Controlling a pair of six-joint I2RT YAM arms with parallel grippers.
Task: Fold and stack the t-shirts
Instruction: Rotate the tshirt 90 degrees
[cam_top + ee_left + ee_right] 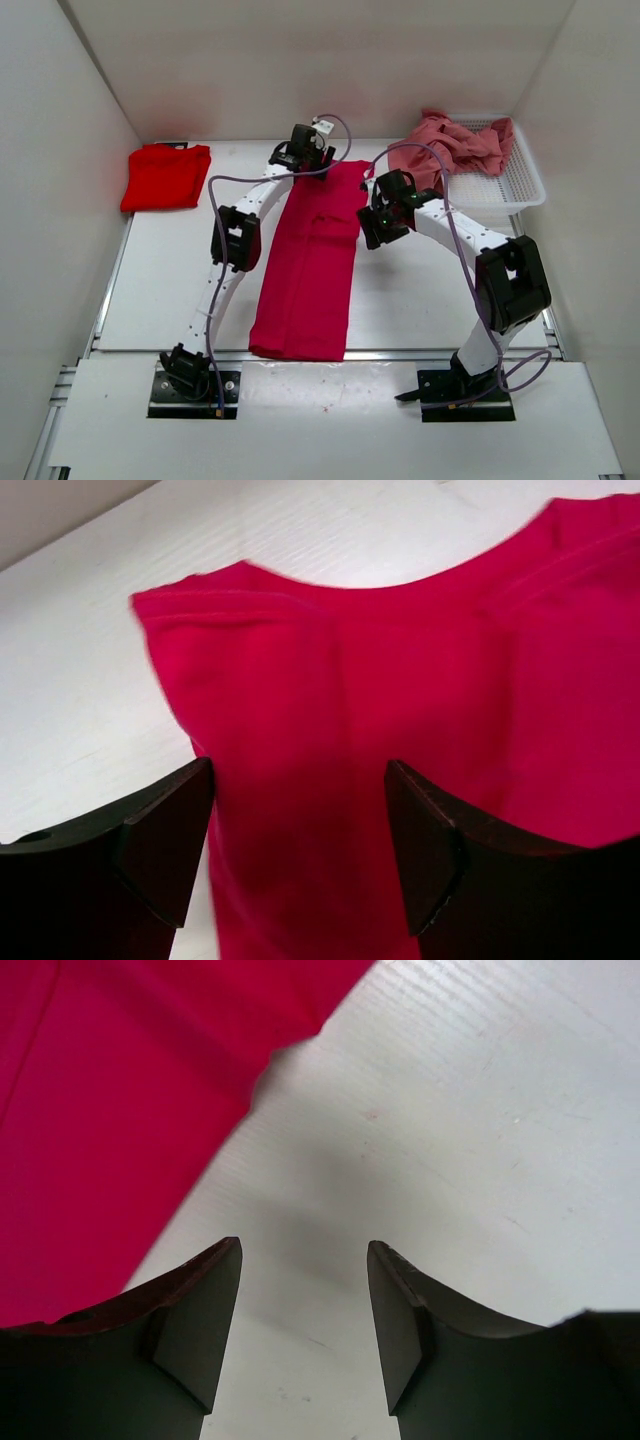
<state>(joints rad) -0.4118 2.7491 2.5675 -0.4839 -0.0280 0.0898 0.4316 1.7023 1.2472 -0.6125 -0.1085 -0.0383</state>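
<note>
Crimson-magenta cotton t-shirt (308, 270) lies strip-folded on the worktop (170, 270); your left pincer (298, 790) gapes empty over its collar end, your right pincer (303, 1260) empty beside its edge. Uneven grips could skew the fold.

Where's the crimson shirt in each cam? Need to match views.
Top external: crimson shirt, a long folded strip mid-table, between the two arms.
Left wrist: crimson shirt fills most of the frame, neckline at the top, seen between the fingers of the open left hand.
Right wrist: crimson shirt in the upper left; the open right hand is over bare surface.
Shared landmark: the white table, bordering the shirt's edge in all three.
</note>
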